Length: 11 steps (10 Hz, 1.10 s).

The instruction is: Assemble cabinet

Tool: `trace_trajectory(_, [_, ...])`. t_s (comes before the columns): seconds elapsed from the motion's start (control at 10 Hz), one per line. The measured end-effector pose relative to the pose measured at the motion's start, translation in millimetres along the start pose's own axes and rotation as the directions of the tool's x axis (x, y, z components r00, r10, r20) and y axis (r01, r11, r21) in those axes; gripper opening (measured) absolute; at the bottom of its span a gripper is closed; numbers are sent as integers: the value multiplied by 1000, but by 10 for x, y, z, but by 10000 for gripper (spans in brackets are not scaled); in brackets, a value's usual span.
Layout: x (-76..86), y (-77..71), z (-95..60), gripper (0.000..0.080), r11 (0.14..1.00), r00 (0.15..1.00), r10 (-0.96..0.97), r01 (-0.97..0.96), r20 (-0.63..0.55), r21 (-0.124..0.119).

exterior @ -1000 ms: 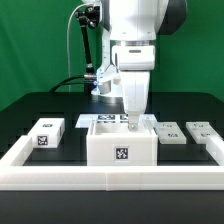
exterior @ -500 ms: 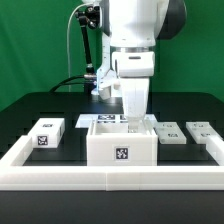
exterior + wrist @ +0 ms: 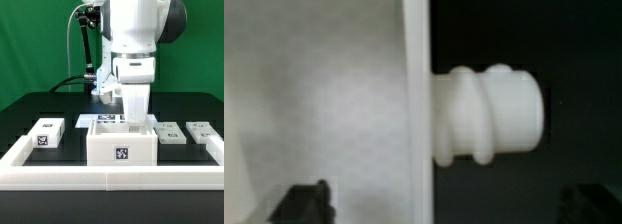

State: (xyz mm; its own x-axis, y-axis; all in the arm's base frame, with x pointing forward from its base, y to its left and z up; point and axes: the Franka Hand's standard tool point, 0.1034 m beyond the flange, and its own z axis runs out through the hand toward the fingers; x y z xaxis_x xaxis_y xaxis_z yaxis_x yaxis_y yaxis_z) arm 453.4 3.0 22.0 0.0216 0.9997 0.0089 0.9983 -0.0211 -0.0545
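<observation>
Exterior view has the cabinet box (image 3: 122,146) on the black counter (image 3: 25,108), a tag on its front face, just behind the white border rail (image 3: 110,180). The tool (image 3: 136,116) hangs at the box's open top, toward the exterior view's right. A small tagged block (image 3: 46,133) sits apart on the box's other side. Wrist view shows the dark fingertips (image 3: 303,200) set wide apart, gripping nothing, with a white panel (image 3: 322,100) and a ribbed round knob (image 3: 494,115) between them
</observation>
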Motion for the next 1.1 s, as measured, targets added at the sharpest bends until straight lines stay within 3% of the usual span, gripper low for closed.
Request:
trace_trajectory(0.1, [0, 0, 0, 551, 1000, 1000, 0, 0, 0, 0])
trace_trajectory(0.2, [-1, 0, 0, 352, 1000, 1000, 0, 0, 0, 0])
trace_trajectory(0.3, [-1, 0, 0, 204, 1000, 1000, 0, 0, 0, 0])
trace_trajectory(0.4, [-1, 0, 0, 204, 1000, 1000, 0, 0, 0, 0])
trace_trajectory(0.5, [1, 3, -2, 52, 1000, 1000, 0, 0, 0, -1])
trace_trajectory(1.1, [-2, 11, -9, 37, 1000, 1000, 0, 0, 0, -4])
